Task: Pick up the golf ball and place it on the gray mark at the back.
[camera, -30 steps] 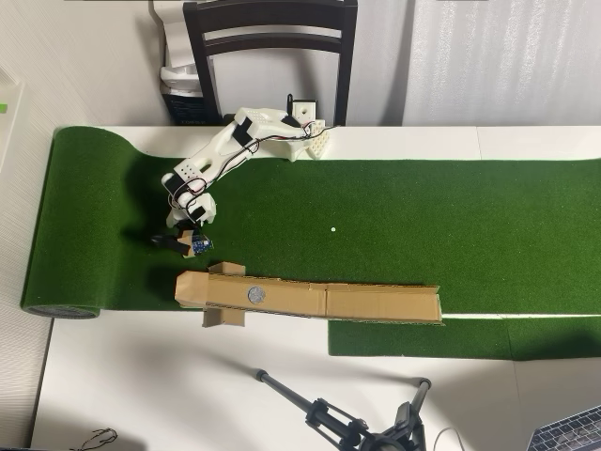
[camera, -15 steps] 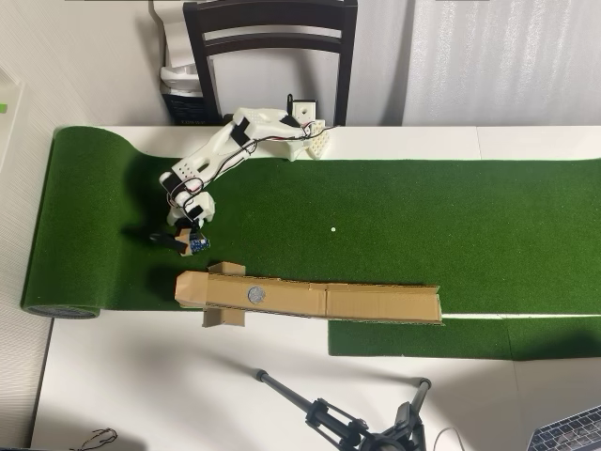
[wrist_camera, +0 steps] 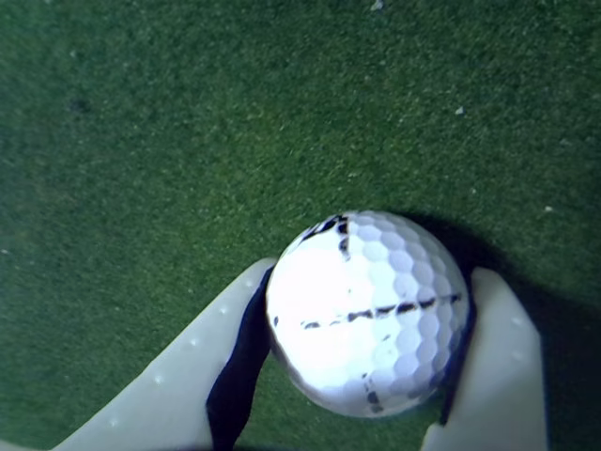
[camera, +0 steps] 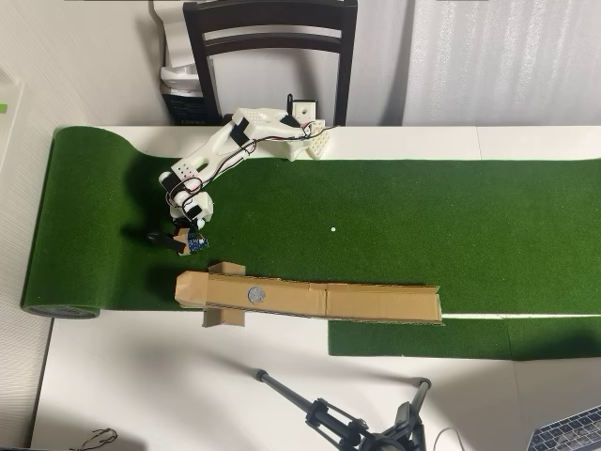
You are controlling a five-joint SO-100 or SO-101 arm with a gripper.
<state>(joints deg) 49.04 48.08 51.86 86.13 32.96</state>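
In the wrist view the golf ball point(wrist_camera: 366, 310), white and dimpled with thin dark lines, fills the space between the two pale fingers point(wrist_camera: 225, 357). My gripper point(wrist_camera: 376, 277) is shut on it just above the green turf. In the overhead view the gripper point(camera: 178, 241) hangs over the left part of the turf, and the arm hides the ball. The gray mark point(camera: 255, 294) is a small round spot on the cardboard strip, below and to the right of the gripper.
The long cardboard strip point(camera: 376, 303) lies along the lower edge of the green turf point(camera: 451, 216). A tiny white dot point(camera: 332, 228) sits mid-turf. The arm's base point(camera: 305, 136) stands by a dark chair point(camera: 272, 38). A tripod point(camera: 338, 423) lies on the white table.
In the overhead view the gripper has hardly shifted. Nothing else has moved.
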